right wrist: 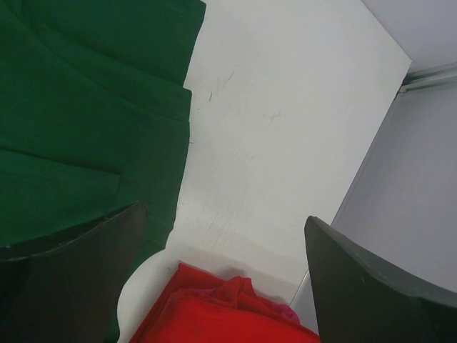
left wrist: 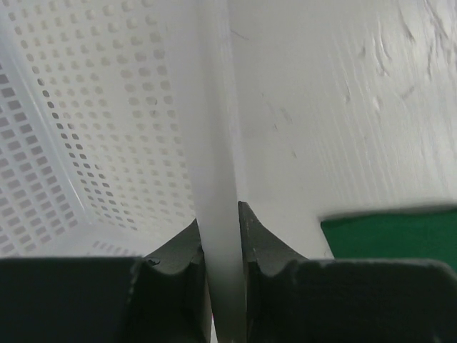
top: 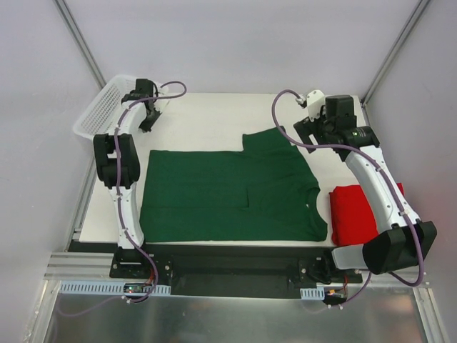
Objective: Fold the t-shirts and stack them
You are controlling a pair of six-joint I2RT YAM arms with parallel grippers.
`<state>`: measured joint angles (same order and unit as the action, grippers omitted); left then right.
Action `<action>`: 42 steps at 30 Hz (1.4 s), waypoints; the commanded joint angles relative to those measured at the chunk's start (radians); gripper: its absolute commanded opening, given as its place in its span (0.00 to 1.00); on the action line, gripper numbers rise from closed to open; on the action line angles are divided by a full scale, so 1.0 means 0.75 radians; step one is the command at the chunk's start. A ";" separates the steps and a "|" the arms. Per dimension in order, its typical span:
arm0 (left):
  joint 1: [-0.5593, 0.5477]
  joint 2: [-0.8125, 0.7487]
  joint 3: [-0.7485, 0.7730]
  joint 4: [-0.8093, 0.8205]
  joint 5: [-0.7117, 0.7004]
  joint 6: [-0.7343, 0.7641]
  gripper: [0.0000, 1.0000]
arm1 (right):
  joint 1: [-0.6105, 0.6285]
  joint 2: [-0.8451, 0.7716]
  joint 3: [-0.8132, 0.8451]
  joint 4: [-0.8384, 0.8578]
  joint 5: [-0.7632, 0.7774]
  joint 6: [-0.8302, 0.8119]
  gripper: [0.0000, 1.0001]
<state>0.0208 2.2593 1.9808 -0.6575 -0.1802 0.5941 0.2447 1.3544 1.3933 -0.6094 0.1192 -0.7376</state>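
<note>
The dark green t-shirt (top: pixel 228 193) lies spread flat across the middle of the table, one sleeve pointing to the back; its edge also shows in both wrist views (left wrist: pixel 393 232) (right wrist: pixel 71 107). A folded red t-shirt (top: pixel 351 214) (right wrist: pixel 214 314) sits at the table's right near edge, partly hidden by my right arm. My left gripper (top: pixel 148 118) (left wrist: pixel 218 214) is at the back left, shut on the rim of the white mesh basket (top: pixel 103 107) (left wrist: pixel 86 143). Over the back right of the table my right gripper (top: pixel 307 132) (right wrist: pixel 225 214) hangs open, holding nothing.
The basket stands at the table's back left corner, against the left wall. Grey enclosure walls (right wrist: pixel 414 179) rise close behind and to the right of the table. Bare white tabletop (top: pixel 214 114) lies between the two grippers.
</note>
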 commanded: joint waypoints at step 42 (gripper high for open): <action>-0.024 -0.331 -0.387 0.472 -0.584 1.331 0.99 | 0.013 0.025 -0.060 -0.114 -0.083 0.028 0.96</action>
<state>0.0357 2.1105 1.7008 -0.3180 -0.5625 1.6634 0.2478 1.3628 1.3529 -0.6884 0.0715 -0.7216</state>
